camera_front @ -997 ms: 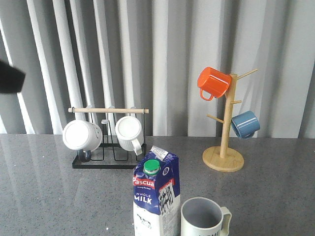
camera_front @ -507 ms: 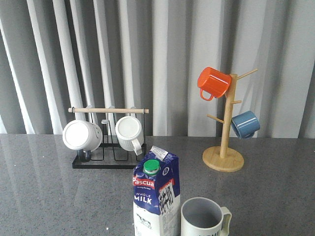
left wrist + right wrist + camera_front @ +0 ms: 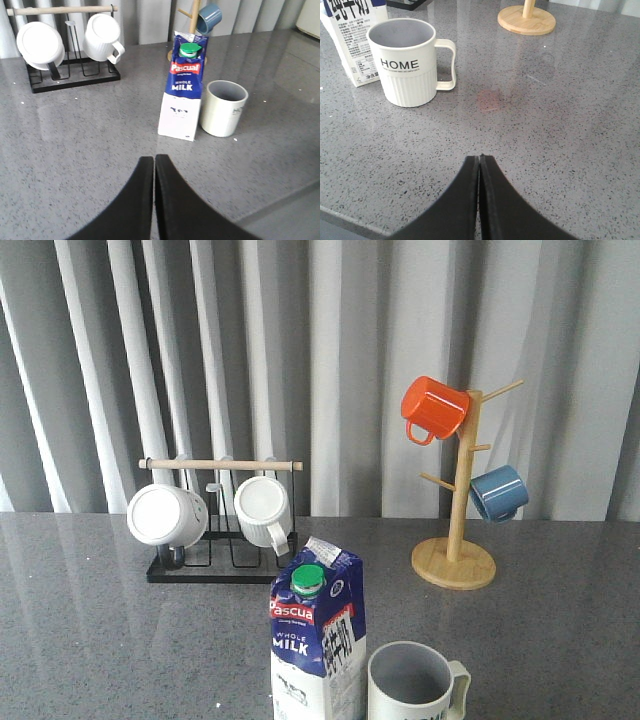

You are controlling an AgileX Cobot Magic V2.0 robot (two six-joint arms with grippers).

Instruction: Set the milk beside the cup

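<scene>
Milk point(image 3: 181, 90) upright just beside cup point(image 3: 223, 108), well apart from both arms' clenched, empty jaws.

- The milk carton point(image 3: 318, 640) carries a red band with the brand "Pascual" in white letters, read most clearly in the left wrist view point(image 3: 183, 87).
- Below that band, on the carton's blue panel, white letters read "WHOLE MILK".
- The white cup point(image 3: 412, 62) shows "HOME" in black capital letters on its side.
- Small print on the carton's white side panel is too small to read.
</scene>
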